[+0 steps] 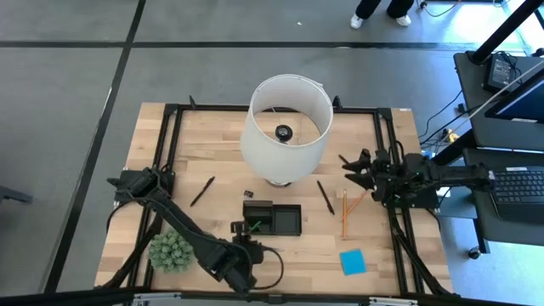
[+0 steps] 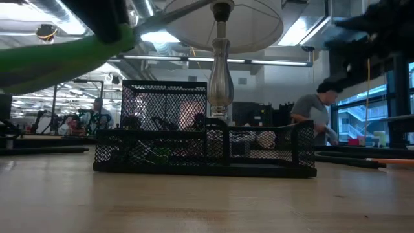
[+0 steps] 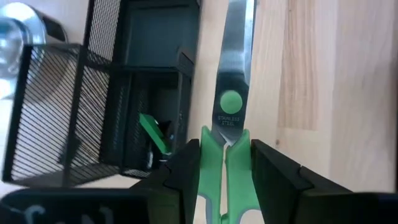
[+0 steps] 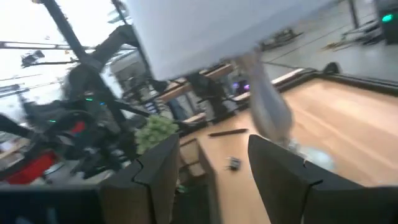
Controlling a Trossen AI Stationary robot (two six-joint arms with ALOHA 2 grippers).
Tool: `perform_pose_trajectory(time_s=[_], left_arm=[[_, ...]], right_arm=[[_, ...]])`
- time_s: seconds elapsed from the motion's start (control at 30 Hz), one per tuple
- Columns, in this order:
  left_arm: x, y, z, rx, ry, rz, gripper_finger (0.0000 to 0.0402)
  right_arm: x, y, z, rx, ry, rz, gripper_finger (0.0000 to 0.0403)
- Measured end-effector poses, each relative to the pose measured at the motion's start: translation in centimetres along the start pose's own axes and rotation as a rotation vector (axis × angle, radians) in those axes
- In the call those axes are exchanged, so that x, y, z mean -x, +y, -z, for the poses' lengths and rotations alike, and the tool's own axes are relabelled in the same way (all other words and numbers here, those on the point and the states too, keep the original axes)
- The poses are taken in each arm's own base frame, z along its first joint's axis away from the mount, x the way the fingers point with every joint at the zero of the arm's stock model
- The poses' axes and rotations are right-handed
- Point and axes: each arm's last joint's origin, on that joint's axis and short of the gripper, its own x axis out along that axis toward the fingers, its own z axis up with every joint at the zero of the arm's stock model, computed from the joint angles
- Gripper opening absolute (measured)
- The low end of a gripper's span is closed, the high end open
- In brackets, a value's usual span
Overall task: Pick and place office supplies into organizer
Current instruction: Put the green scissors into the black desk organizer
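Note:
My left gripper [image 3: 225, 149] [image 1: 245, 245] is near the table's front edge, shut on the green-handled scissors [image 3: 231, 74] [image 1: 246, 228]. Their green handle [image 2: 58, 61] shows high above the table in the low view. The blades point right, along the front of the black mesh organizer [image 1: 285, 221] [image 2: 207, 149] [image 3: 74, 118], which stands on the table just beyond. A small green item [image 3: 152, 132] lies inside it. On the table lie two dark pens [image 1: 202, 191] [image 1: 325, 197], two orange pencils [image 1: 344, 212] and a blue sticky pad [image 1: 353, 262]. My right gripper [image 1: 350, 167] [image 4: 211, 155] is open at the right, holding nothing. My left gripper pinches the scissors between its two fingers at the green neck of the handles [image 3: 222, 158], just behind the pivot screw. The fingers slant down from the table's near side across the scissors. The blades reach out to the right of the fingertips, and the scissors are lifted clear.
A tall lamp with a big white shade [image 1: 285, 127] stands behind the organizer, its stem [image 2: 220, 77] rising mid-table. A spiky green plant ball [image 1: 170, 251] sits at the front left. A small dark clip [image 1: 247, 195] lies by the organizer. People are in the room beyond.

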Motion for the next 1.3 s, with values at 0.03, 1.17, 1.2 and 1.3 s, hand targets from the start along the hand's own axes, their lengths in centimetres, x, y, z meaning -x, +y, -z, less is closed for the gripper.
perform_pose_trajectory(time_s=[0.03, 1.17, 1.2, 1.3], left_arm=[[-0.1, 0.1, -0.1, -0.015, 0.001, -0.002, 0.0119], [1.1, 1.6, -3.1, -0.553, -0.096, -0.098, 0.0117], [1.1, 1.7, -3.2, -0.573, -0.097, -0.106, 0.0117], [1.1, 1.8, -3.2, -0.615, -0.1, -0.125, 0.012]], right_arm=[[-0.2, 0.4, -0.5, -0.003, 0.015, -0.011, 0.0193], [-15.6, 12.1, 4.9, -0.559, 0.539, 0.04, 0.0193], [-15.8, 12.1, 5.3, -0.582, 0.536, 0.044, 0.0193], [-16.5, 11.9, 6.5, -0.638, 0.537, 0.065, 0.0193]])
